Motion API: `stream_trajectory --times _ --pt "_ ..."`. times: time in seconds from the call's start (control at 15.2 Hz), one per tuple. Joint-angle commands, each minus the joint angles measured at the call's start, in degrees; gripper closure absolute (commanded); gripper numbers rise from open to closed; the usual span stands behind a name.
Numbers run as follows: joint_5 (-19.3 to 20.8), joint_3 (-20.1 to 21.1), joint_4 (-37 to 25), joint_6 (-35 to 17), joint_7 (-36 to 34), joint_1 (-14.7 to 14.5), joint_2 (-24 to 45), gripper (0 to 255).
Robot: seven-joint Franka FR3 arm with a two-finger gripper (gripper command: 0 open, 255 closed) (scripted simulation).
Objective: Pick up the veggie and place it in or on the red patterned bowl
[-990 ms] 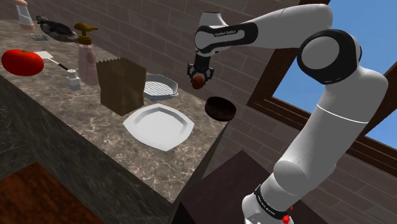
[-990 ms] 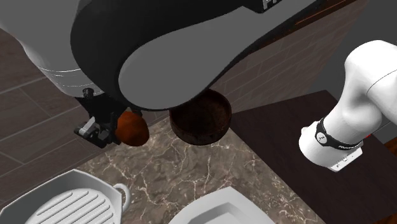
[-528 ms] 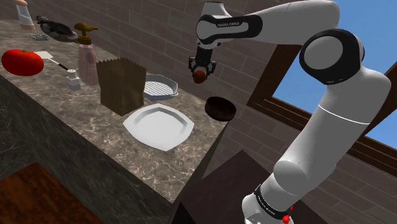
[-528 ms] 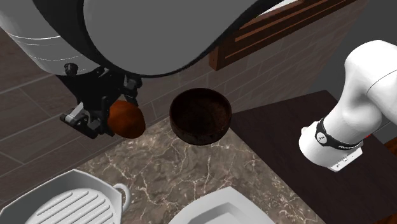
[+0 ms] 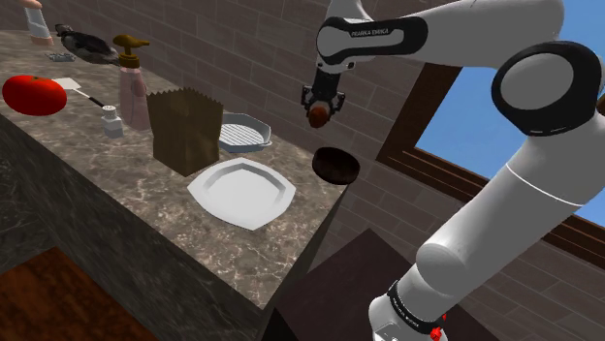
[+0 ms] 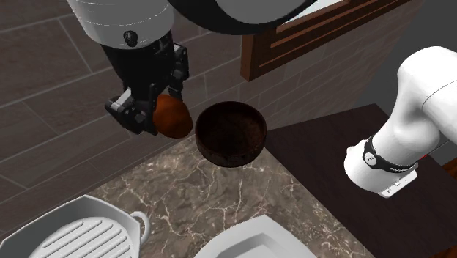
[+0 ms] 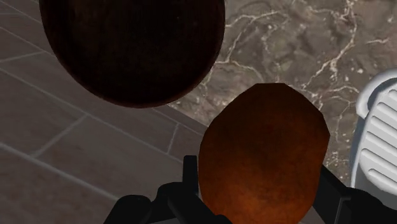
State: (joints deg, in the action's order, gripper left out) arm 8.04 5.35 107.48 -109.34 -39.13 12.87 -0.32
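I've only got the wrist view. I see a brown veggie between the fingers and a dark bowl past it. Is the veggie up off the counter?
Observer: Yes. In the shoulder view the end effector holds the veggie in the air, higher than the dark bowl.
Operator: Is it over the bowl?
Observer: Not squarely. In the second exterior view it hangs beside the bowl, off the rim toward that view's left.
Operator: Anything else close to the bowl?
Observer: A white plate lies on the counter next to the bowl, toward the shoulder view's lower left.
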Motion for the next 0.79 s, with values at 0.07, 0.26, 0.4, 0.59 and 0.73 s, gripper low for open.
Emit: stream_trajectory --times 0.07,0.26,0.4,0.59,0.73 --pt "-0.59 -0.89 7.76 -1.20 1.75 0.78 -6.83 255" --pt "-0.88 -2.10 14.41 -1.71 3.72 1.44 -13.22 255" --pt "-0.91 -2.99 18.49 -1.73 5.08 1.87 -17.45 255" --pt "-0.79 -3.33 21.13 -3.23 5.33 2.00 -18.63 255" --pt "-0.70 -3.34 22.42 -4.79 5.13 2.02 -18.36 255"
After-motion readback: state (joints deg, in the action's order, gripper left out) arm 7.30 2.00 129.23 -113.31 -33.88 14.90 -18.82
